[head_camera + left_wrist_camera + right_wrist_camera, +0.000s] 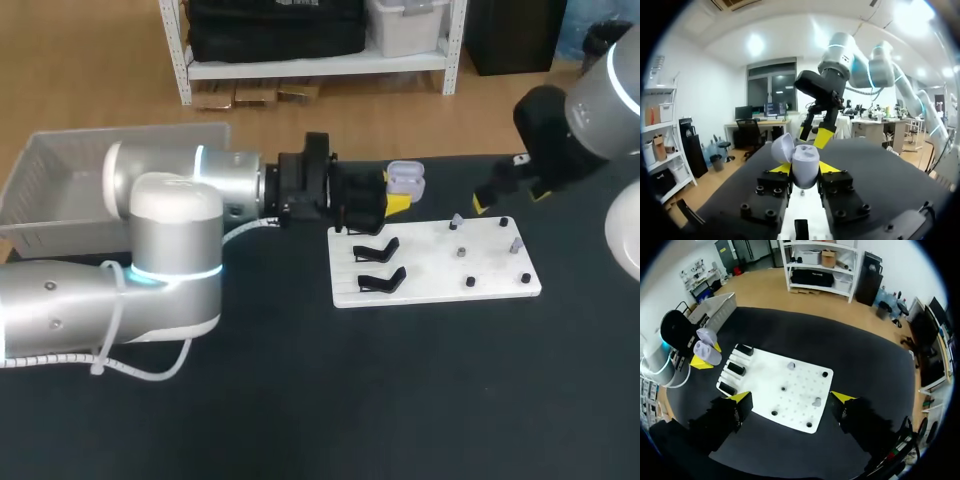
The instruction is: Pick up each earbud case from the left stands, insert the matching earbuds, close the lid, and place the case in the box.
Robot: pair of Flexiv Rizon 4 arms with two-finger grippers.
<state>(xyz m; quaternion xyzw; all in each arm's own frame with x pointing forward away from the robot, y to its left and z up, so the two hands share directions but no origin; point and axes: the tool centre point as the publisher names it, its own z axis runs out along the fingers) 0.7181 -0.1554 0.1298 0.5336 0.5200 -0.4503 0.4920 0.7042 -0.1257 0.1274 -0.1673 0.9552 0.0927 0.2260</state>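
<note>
A lavender earbud case (405,180) with its lid up is held above the far left corner of the white board (430,262). My left gripper (394,197) is shut on the case (805,165) from both sides. Two small grey earbuds (457,222) (516,243) stand on the board's right half. My right gripper (510,198) hovers open over the board's far right edge with nothing between its fingers. In the right wrist view my right gripper (791,399) looks down on the board (765,380), the earbuds (791,366) (816,402) and the held case (707,352).
Black stands (377,250) (382,281) sit on the board's left part, with small black pegs (470,282) on the right. A grey mesh box (50,180) stands at the table's far left. My right arm's gripper (814,132) hangs well to the right of the case.
</note>
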